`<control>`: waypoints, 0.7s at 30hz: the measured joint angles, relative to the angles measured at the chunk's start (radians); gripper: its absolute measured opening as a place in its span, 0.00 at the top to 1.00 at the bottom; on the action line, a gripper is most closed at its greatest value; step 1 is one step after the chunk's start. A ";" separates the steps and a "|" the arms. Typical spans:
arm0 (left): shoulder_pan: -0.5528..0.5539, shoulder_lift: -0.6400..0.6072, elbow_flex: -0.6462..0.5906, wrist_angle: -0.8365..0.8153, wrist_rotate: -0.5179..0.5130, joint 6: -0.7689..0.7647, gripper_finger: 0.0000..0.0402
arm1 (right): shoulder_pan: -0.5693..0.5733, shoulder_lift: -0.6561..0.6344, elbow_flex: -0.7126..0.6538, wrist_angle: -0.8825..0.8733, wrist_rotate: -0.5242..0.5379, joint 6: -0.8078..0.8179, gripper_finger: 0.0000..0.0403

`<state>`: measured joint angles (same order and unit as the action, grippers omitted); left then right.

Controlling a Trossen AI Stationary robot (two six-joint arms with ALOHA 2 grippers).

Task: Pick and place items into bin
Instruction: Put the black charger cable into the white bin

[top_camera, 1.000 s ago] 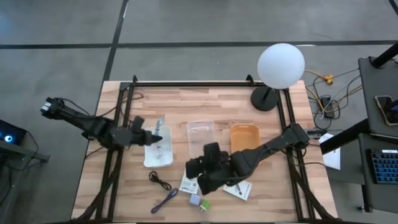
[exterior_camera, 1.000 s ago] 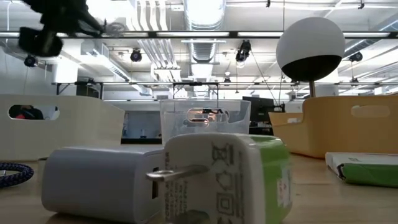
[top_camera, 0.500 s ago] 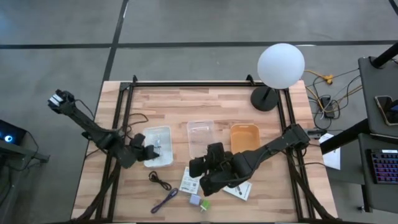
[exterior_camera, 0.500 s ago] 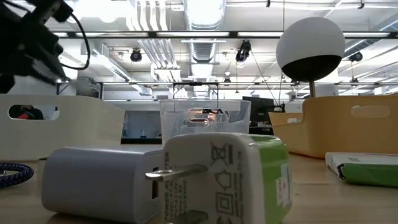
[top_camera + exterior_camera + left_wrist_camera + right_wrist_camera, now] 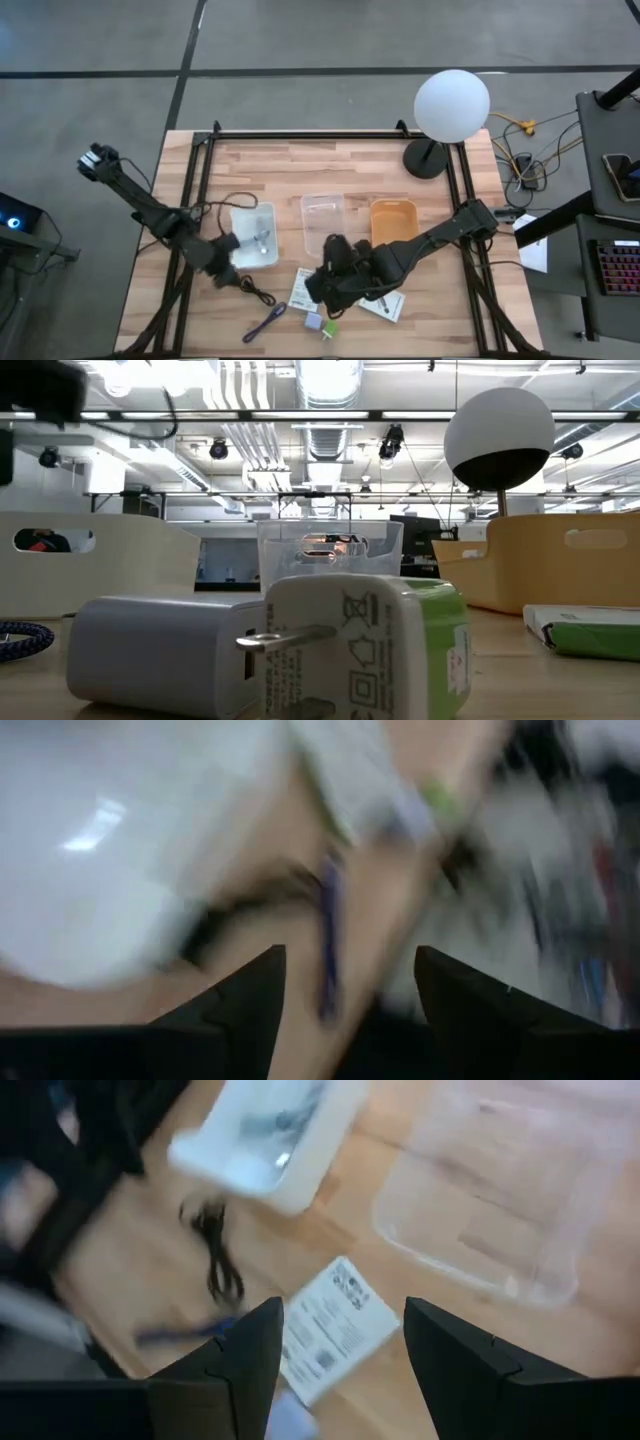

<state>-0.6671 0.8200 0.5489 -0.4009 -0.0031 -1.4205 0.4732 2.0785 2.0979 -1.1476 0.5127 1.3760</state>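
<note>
My left gripper (image 5: 226, 272) is open just off the near left corner of the white bin (image 5: 243, 252), beside the coiled black cable (image 5: 256, 291). A small pale item (image 5: 261, 238) lies inside that bin. In the left wrist view the purple cable (image 5: 329, 935) lies ahead of the spread fingers. My right gripper (image 5: 322, 283) hovers open over a white printed packet (image 5: 334, 1328), which lies flat on the table. A lavender cube (image 5: 313, 322) and a green one (image 5: 330, 328) sit near the front edge.
A clear bin (image 5: 322, 214) and an orange bin (image 5: 393, 220) stand side by side right of the white one. A second packet (image 5: 386, 306) lies near the right arm. A globe lamp (image 5: 451, 105) stands at the far right. The purple cable (image 5: 265, 322) lies at the front.
My left gripper has swung from above the white bin toward the table's near edge and downward, turning as it went, and now sits beside the black cable. My right gripper has stayed above the packet and rolled a little.
</note>
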 joint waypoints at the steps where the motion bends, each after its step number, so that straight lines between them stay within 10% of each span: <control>1: -0.011 -0.004 0.007 0.020 0.060 0.067 0.48 | 0.000 0.000 0.000 0.016 -0.012 -0.118 0.52; 6: -0.080 0.041 0.041 0.027 0.178 0.303 0.50 | -0.001 0.007 -0.002 0.051 -0.061 -0.589 0.52; 21: -0.185 0.467 0.209 0.020 -0.190 1.057 0.62 | -0.002 0.007 -0.037 -0.032 -0.079 -0.666 0.52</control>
<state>-0.8518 1.2874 0.7575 -0.3805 -0.1932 -0.3630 0.4709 2.0857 2.0609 -1.1796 0.4334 0.7096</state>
